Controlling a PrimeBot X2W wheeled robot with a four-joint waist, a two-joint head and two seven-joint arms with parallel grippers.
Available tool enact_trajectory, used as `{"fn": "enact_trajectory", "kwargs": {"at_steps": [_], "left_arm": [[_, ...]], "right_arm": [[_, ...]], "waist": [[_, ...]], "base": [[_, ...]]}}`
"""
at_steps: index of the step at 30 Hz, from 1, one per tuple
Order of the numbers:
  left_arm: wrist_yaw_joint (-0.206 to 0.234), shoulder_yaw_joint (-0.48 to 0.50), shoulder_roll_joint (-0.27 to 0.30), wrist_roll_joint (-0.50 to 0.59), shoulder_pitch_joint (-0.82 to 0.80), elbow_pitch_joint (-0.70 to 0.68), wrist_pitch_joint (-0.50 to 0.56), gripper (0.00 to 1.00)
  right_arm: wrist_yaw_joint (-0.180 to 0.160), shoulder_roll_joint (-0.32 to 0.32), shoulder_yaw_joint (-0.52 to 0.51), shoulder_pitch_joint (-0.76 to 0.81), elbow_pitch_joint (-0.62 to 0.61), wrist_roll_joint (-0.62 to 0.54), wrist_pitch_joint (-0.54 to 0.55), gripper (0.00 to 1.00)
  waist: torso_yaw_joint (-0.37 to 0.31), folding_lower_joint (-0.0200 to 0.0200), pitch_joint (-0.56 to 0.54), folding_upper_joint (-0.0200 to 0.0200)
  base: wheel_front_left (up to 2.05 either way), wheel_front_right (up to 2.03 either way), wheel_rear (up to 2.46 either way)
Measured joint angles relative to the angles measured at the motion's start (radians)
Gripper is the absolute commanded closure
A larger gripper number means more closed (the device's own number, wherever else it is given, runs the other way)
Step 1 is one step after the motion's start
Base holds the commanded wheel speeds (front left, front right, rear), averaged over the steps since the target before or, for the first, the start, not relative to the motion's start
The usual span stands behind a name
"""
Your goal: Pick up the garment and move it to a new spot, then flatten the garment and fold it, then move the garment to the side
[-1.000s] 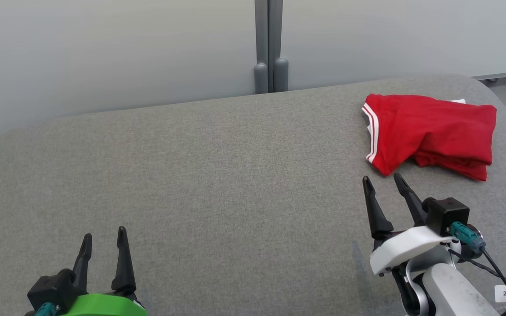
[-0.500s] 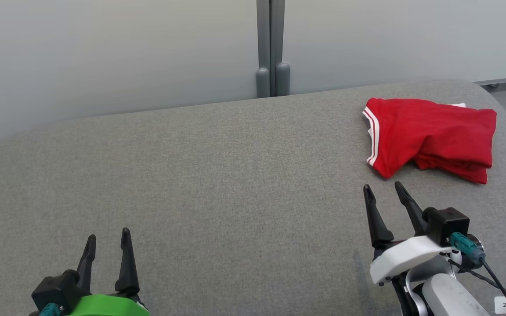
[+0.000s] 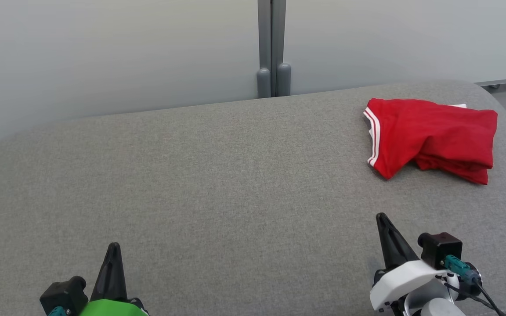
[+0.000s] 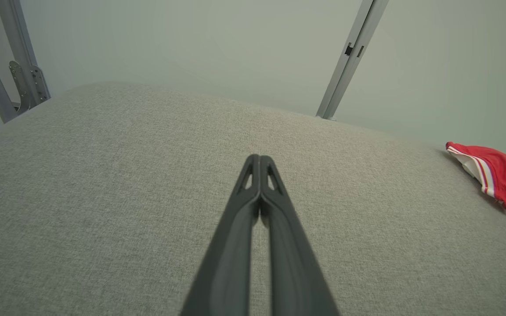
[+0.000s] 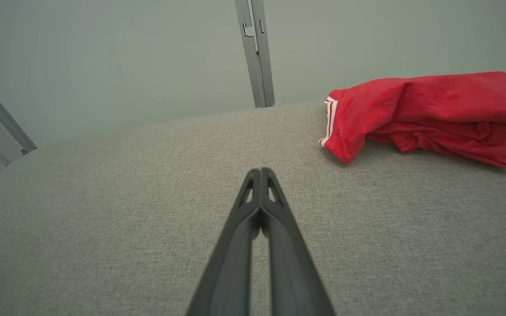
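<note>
We have the red garment lying folded at the far right of the grey table, close to its rounded corner. Our right hand sits low at the near right, fingers pressed together and holding nothing. Our left hand, at the near left, is likewise closed and empty. The garment lies ahead of the right hand and a little to its right, with bare table between them. Its long axis runs across us, left to right (the white-striped hem at the left end, one corner pointing back toward us). The right arm is plainly the nearer, but we judge the garment already folded and set aside, so no pick-up falls to it, and its fingers can stay closed.
</note>
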Motion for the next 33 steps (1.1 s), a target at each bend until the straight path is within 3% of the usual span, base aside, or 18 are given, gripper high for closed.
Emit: {"fn": "enact_trajectory", "kwargs": {"at_steps": [33], "left_arm": [[-0.066,0.049,-0.01,-0.353,-0.006,0.022,0.09,1.0]], "right_arm": [[0.063,0.025,-0.124,0.002,-0.016,0.397,0.086,1.0]], "waist": [[0.024,0.0,0.017,0.0]], "base": [[0.0,0.0,0.0]]}}
